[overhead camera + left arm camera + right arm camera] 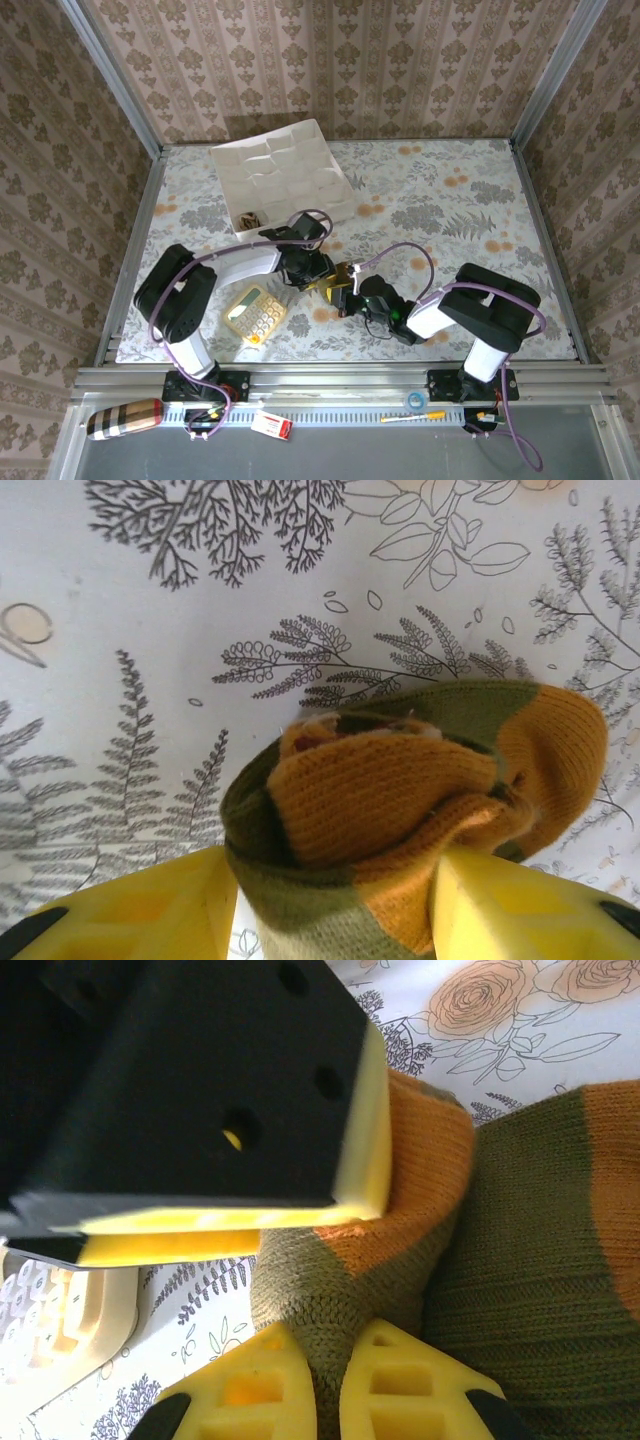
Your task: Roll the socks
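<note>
An olive green sock with orange toe (400, 790) is bunched into a roll on the flowered table near the middle. My left gripper (335, 880) has its yellow fingers (150, 910) on both sides of that roll, closing on it. From the other side, my right gripper (335, 1360) is shut on a pinched fold of the same sock (530, 1230). In the top view the two grippers (322, 283) (350, 297) meet tip to tip over the sock (337, 283). A small brown patterned bundle (250, 217) lies in a compartment of the white tray.
A yellow calculator (254, 312) lies just left of the grippers, its corner (50, 1310) close to the left gripper. A white compartment tray (280, 170) stands at the back left. The left gripper's black and yellow finger (200, 1090) hangs over the sock.
</note>
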